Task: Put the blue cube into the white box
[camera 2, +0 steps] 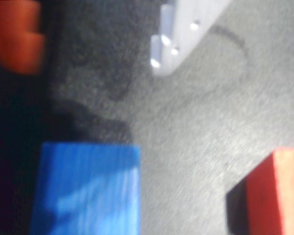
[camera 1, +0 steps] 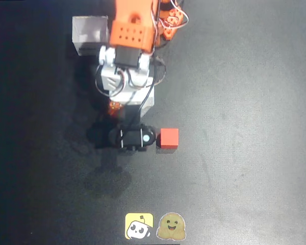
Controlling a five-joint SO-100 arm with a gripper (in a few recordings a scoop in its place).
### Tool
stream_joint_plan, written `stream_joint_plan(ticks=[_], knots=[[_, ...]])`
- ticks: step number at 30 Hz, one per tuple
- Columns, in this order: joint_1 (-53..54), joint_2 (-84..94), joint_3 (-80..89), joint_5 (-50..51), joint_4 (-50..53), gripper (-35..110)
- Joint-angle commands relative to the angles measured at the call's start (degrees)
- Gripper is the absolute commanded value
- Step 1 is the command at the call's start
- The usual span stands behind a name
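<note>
Overhead view: the orange and white arm reaches down over the dark table (camera 1: pixel 245 127). Its black wrist end sits just left of the small red cube (camera 1: pixel 169 139). The small square white cardboard box (camera 1: pixel 90 34) stands at the top left, beside the arm's base.

Wrist view: the small bright-blue cube (camera 2: pixel 85 188) lies at lower left on the table, the red cube at lower right, well apart. An orange finger (camera 2: pixel 17 36) shows at upper left; whether the fingers are apart or together I cannot tell.
</note>
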Motion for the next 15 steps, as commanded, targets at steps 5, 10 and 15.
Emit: stream_joint_plan(ticks=[5, 10, 15], knots=[[-1.32, -3.87, -2.64, 0.79, -5.1, 24], [-4.04, -7.12, -3.52, 4.39, -8.17, 24], [-4.13, -10.55, -5.98, 4.57, -8.96, 24]])
